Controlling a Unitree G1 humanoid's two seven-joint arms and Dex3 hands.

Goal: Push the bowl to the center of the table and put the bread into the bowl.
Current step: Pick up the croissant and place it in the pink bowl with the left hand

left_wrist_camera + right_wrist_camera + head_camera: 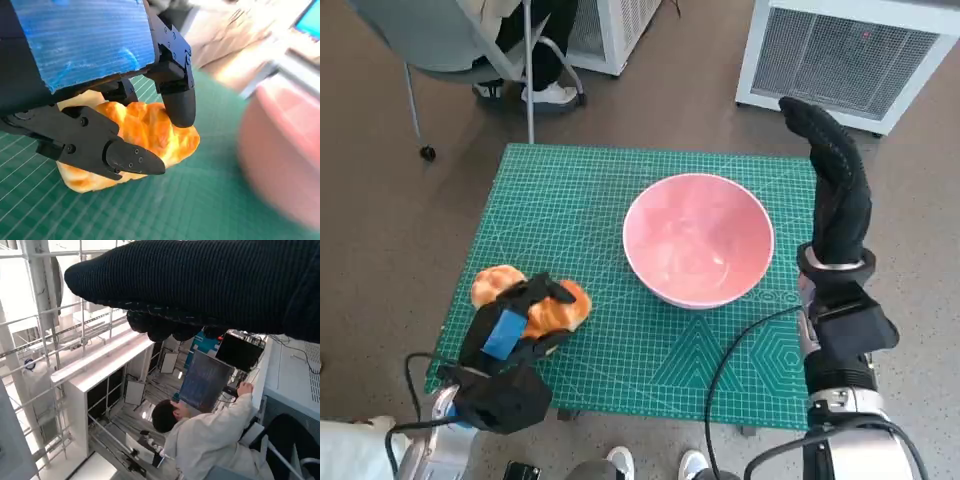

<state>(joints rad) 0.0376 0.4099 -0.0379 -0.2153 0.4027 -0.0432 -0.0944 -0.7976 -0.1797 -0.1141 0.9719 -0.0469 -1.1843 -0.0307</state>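
left robot hand (125, 120) grips bread (150, 132); right robot hand (835, 185) open, empty; next lift bread into bowl (698, 240).

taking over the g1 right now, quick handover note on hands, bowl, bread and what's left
Left hand: fingers closed around the bread at the near-left of the green mat; whether it is lifted yet is unclear.
Right hand: holds nothing, fingers straight, raised off the mat's right edge, apart from the bowl.
Pink bowl: empty and upright, a little right of the middle of the mat.
Done: bowl seems roughly centred, bread gripped.
Left: carry the bread over to the bowl and release it inside.
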